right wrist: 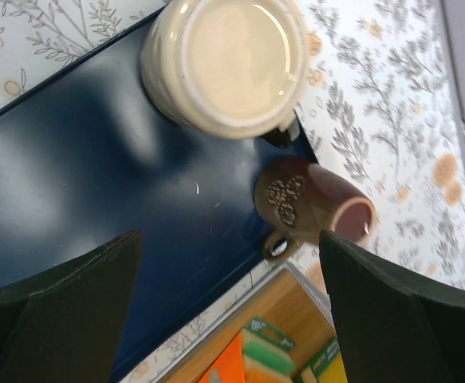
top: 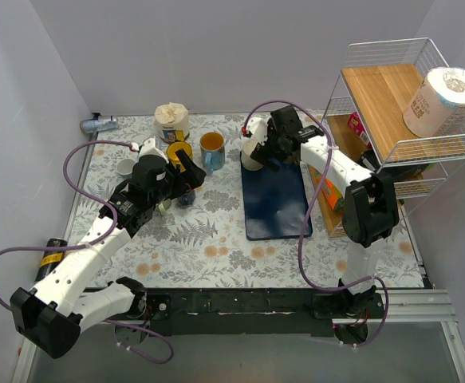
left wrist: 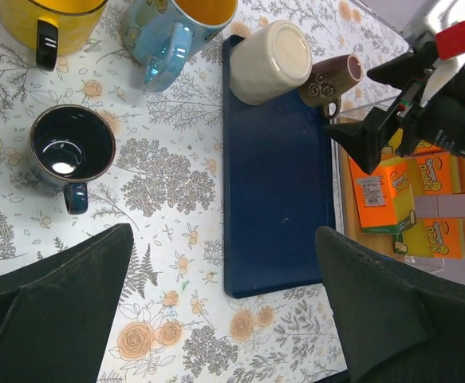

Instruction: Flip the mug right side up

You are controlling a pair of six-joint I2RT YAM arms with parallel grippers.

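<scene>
Cream mug (right wrist: 228, 64) sits base-up on the blue mat (right wrist: 72, 175), right gripper (right wrist: 228, 311) spread wide close by.
Only the wrist views show the toppled brown mug (right wrist: 312, 199) beside it; the left gripper (left wrist: 224, 303) gapes empty near an upright dark mug (left wrist: 71, 152).

Table (top: 216, 239), floral cover. Directly on it:
- dark blue mat (top: 273, 203), right of centre
- dark mug (left wrist: 71, 148), upright, left of the mat
- yellow mug (top: 178, 152) and light blue mug (top: 211, 148), side by side behind the dark mug
- bottle (top: 98, 124), lying in the far left corner
</scene>
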